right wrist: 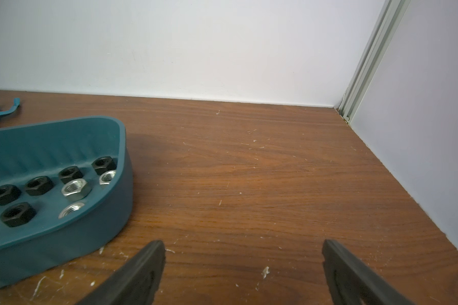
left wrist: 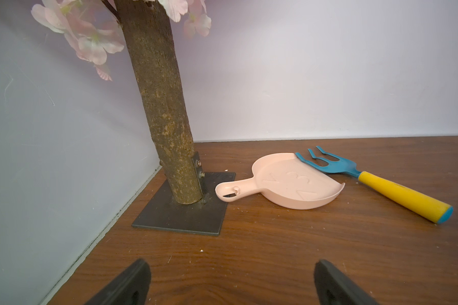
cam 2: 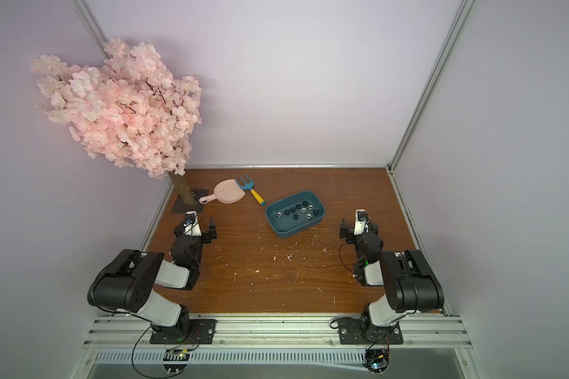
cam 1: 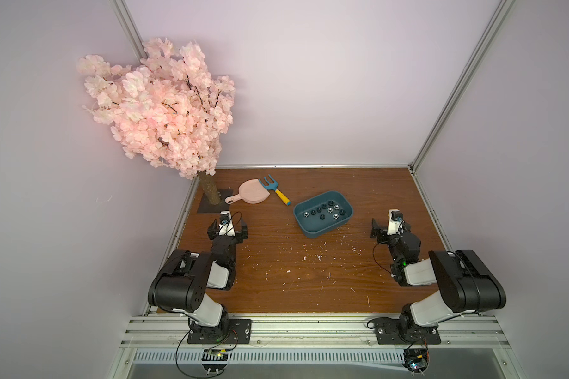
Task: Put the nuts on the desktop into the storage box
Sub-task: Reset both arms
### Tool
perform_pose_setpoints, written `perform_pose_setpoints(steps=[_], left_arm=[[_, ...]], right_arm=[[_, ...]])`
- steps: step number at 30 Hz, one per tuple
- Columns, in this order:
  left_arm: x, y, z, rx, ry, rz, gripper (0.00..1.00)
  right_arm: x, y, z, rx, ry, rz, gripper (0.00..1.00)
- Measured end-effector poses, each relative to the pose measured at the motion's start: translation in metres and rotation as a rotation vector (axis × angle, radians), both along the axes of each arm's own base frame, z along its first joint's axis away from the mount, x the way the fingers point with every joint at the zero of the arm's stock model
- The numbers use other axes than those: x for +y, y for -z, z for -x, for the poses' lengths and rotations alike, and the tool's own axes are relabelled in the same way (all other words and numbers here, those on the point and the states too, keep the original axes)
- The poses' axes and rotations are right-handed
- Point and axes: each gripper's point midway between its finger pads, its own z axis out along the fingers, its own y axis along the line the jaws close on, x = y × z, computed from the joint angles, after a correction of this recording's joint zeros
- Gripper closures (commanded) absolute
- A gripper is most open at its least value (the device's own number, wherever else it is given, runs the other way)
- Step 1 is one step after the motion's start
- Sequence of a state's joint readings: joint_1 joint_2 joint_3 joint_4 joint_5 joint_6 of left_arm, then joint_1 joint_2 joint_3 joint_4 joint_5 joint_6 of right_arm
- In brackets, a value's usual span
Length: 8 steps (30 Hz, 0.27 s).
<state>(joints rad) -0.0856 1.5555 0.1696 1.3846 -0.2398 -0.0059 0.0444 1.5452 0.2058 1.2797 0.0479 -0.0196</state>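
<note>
While nuts [right wrist: 76, 188] lie in storage box [right wrist: 90, 229], right hand [right wrist: 243, 248] near it, left hand [left wrist: 231, 265] farther, both gaping, empty.

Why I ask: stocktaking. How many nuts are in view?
10 nuts, all lying in a loose cluster on the floor of the blue box; its near wall may hide another.

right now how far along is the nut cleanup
Done: the nuts in view all lie inside the storage box. In hand: nothing; the left gripper and right gripper are open and empty. Left: apparently nothing, since the desktop shows only white flecks.
</note>
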Motion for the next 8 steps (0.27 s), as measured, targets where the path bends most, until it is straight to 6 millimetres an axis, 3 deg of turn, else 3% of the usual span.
perform_pose_setpoints(steps=[8], left_arm=[[0.0062,0.0013,-0.0023,0.007,-0.012,0.017,0.0]], right_arm=[[0.0,0.0,0.0,0.0,0.0,0.0,0.01]])
